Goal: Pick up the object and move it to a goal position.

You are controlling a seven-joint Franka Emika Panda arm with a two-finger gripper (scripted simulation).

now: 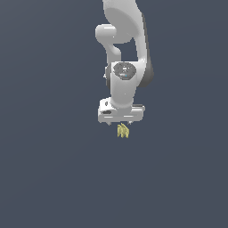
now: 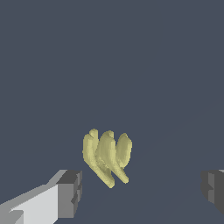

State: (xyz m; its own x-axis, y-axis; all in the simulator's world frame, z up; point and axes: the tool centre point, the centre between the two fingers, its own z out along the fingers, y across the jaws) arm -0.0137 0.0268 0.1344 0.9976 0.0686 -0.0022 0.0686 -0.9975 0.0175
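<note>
Hovering gripper (image 2: 142,192) | jaws spread | bananas (image 2: 106,156) between, untouched

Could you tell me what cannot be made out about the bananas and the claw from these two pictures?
- Exterior view: the claw fingertips are tiny stubs; whether they reach the bananas is too small to tell.
- Exterior view: the arm's upper part is cut off by the top edge.
- Wrist view: both fingers are cut by the frame edges.
- Neither view shows a goal marker.
</note>
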